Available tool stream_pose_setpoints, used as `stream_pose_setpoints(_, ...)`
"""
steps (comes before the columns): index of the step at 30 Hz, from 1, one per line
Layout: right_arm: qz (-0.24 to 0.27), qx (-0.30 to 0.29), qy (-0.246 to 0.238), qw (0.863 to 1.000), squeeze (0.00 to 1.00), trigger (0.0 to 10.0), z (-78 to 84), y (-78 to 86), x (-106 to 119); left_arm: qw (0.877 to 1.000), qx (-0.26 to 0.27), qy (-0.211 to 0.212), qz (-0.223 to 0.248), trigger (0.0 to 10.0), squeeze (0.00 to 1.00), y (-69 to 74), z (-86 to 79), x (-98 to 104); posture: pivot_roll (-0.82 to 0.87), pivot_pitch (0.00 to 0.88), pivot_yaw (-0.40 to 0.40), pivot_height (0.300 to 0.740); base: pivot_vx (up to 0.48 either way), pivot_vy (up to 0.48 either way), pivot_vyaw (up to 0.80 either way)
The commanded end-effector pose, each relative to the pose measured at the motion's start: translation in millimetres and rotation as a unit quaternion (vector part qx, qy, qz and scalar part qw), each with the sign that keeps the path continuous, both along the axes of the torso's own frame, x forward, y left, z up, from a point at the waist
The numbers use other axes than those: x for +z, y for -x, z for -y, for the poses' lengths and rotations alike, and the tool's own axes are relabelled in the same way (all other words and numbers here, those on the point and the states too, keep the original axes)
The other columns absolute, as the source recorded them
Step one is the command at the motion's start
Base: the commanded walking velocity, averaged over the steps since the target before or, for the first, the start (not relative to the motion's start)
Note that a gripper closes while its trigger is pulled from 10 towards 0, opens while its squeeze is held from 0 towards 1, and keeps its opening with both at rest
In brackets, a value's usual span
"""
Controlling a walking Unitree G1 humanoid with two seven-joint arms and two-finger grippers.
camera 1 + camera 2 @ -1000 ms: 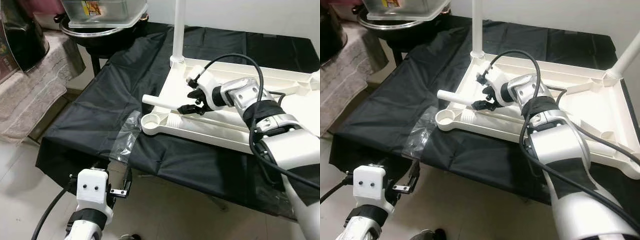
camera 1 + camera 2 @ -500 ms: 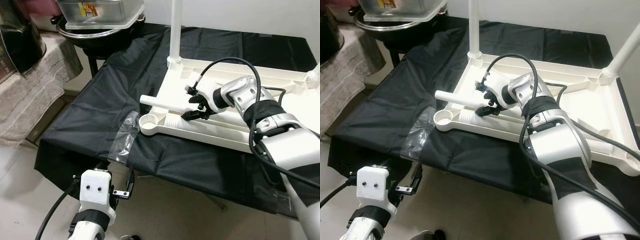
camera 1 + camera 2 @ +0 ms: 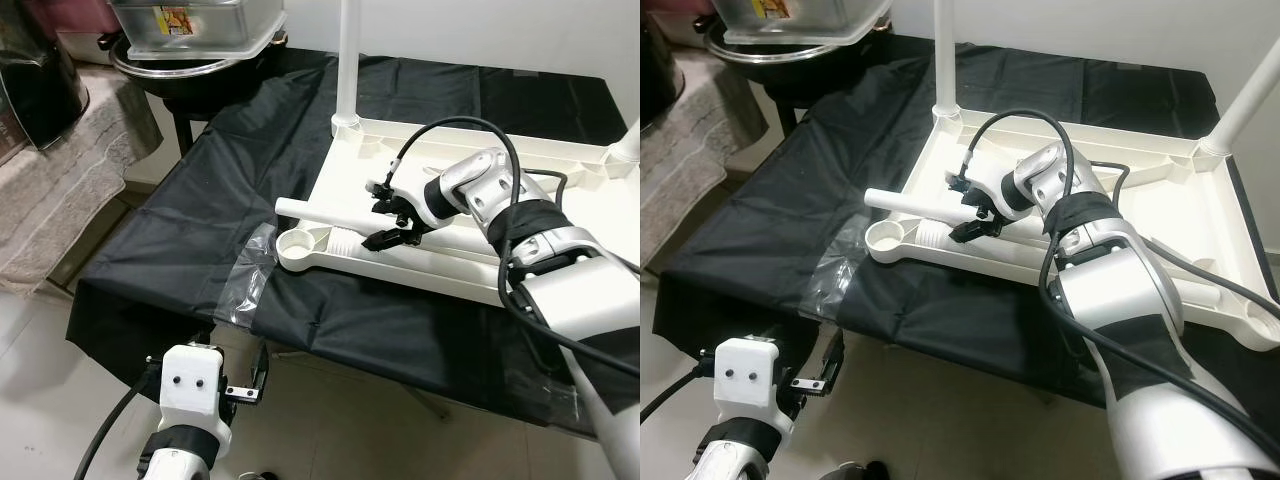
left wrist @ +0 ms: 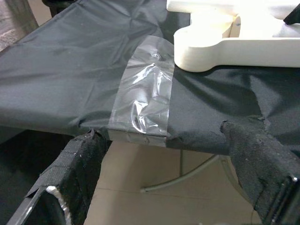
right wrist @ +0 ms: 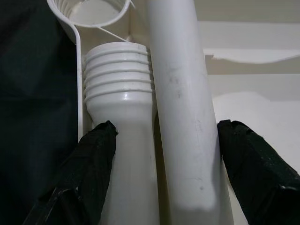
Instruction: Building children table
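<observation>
White loose table legs (image 5: 154, 140) between the right tool's (image 3: 393, 213) wide-spread fingers (image 5: 93, 164).

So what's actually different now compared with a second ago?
The right gripper has crept across the two loose white legs toward the tabletop's near edge, fingers open astride them, nothing grasped. The upturned tabletop and the left gripper, low beside the table, stayed put.

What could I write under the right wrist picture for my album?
The open right gripper straddles two white table legs, one with a threaded end, lying beside the tabletop's screw socket.
</observation>
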State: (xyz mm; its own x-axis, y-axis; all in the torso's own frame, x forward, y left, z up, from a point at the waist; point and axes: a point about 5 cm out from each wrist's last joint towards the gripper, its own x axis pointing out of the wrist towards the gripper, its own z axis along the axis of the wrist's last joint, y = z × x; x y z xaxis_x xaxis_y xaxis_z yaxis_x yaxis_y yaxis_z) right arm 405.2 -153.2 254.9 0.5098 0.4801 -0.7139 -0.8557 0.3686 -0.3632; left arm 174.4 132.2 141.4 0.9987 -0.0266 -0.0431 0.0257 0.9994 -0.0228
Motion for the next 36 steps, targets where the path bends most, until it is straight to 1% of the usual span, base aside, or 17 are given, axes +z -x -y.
stream_pose_setpoints(1, -0.029, -0.046, 0.029, 0.998, 0.00, 10.0, 10.7, 2.5, -30, 1.000, 0.004, -0.003, -0.005, 10.0, 0.00, 3.3, -0.6, 1, 0.03, 0.239, 0.003, 0.740, 0.000, 0.000, 0.00)
stream_pose_setpoints(3, -0.009, -0.068, 0.018, 0.997, 0.00, 10.0, 11.4, 0.0, -27, 1.000, 0.005, -0.004, -0.006, 10.0, 0.00, 4.3, -0.5, 1, 0.03, 0.246, 0.004, 0.740, 0.000, 0.000, 0.00)
stream_pose_setpoints(7, 0.001, -0.079, 0.013, 0.997, 0.00, 10.0, 12.3, -1.3, -25, 1.000, 0.005, -0.004, -0.009, 10.0, 0.00, 5.7, -0.9, 1, 0.03, 0.254, 0.008, 0.740, 0.000, 0.000, 0.00)
stream_pose_setpoints(9, 0.004, -0.081, 0.018, 0.997, 0.00, 10.0, 13.4, -1.4, -25, 1.000, 0.006, -0.005, -0.010, 10.0, 0.00, 7.0, -1.4, 1, 0.03, 0.261, 0.010, 0.740, 0.000, 0.000, 0.00)
stream_pose_setpoints(11, 0.014, -0.096, 0.039, 0.995, 0.00, 10.0, 18.0, -1.8, -30, 1.000, 0.008, -0.005, -0.012, 10.0, 0.00, 8.1, -2.1, 1, 0.04, 0.270, 0.012, 0.740, 0.000, 0.000, 0.00)
stream_pose_setpoints(13, 0.018, -0.103, 0.040, 0.994, 0.00, 10.0, 19.0, -2.1, -31, 1.000, 0.008, -0.006, -0.013, 10.0, 0.00, 8.3, -2.1, 1, 0.04, 0.270, 0.012, 0.740, 0.000, 0.000, 0.00)
stream_pose_setpoints(15, 0.008, -0.100, 0.036, 0.994, 0.00, 10.0, 19.1, -1.0, -34, 1.000, 0.008, -0.007, -0.014, 10.0, 0.00, 10.3, -1.6, 2, 0.04, 0.281, 0.014, 0.740, 0.000, 0.000, 0.00)
stream_pose_setpoints(16, -0.006, -0.087, 0.042, 0.995, 0.00, 10.0, 19.1, 0.8, -37, 1.000, 0.008, -0.007, -0.015, 10.0, 0.00, 11.4, -1.6, 3, 0.04, 0.286, 0.014, 0.740, 0.000, 0.000, 0.00)
stream_pose_setpoints(18, -0.016, -0.079, 0.047, 0.996, 0.00, 9.9, 19.1, 2.0, -39, 1.000, 0.008, -0.006, -0.015, 10.0, 0.00, 12.2, -1.6, 3, 0.04, 0.286, 0.014, 0.740, 0.000, 0.000, 0.00)
stream_pose_setpoints(19, -0.032, -0.066, 0.054, 0.996, 0.00, 9.9, 19.1, 4.0, -42, 1.000, 0.009, -0.006, -0.016, 10.0, 0.00, 13.4, -1.7, 4, 0.04, 0.296, 0.018, 0.740, 0.000, 0.000, 0.00)
stream_pose_setpoints(22, -0.043, -0.058, 0.058, 0.996, 0.00, 9.9, 19.1, 5.4, -44, 1.000, 0.010, -0.005, -0.017, 10.0, 0.00, 14.2, -1.8, 4, 0.04, 0.296, 0.018, 0.740, 0.000, 0.000, 0.00)
stream_pose_setpoints(23, -0.052, -0.049, 0.062, 0.995, 0.00, 1.5, 18.3, 6.6, -46, 1.000, 0.010, -0.005, -0.019, 10.0, 0.00, 15.2, -1.9, 4, 0.05, 0.305, 0.016, 0.740, 0.000, 0.000, 0.00)
stream_pose_setpoints(24, -0.056, -0.044, 0.065, 0.995, 0.00, 0.0, 16.7, 7.2, -48, 1.000, 0.011, -0.005, -0.021, 10.0, 0.00, 16.8, -2.0, 4, 0.05, 0.314, 0.015, 0.740, 0.000, 0.000, 0.00)
stream_pose_setpoints(34, -0.047, -0.045, 0.056, 0.996, 0.00, 0.0, 10.4, 6.1, -50, 0.999, 0.017, -0.002, -0.030, 10.0, 0.00, 21.5, -2.7, 4, 0.05, 0.324, 0.016, 0.740, 0.000, 0.000, 0.00)
stream_pose_setpoints(36, -0.040, -0.046, 0.037, 0.997, 0.00, 0.0, 6.6, 4.7, -46, 0.999, 0.019, -0.002, -0.031, 10.0, 0.00, 21.8, -2.6, 5, 0.05, 0.324, 0.016, 0.740, 0.000, 0.000, 0.00)
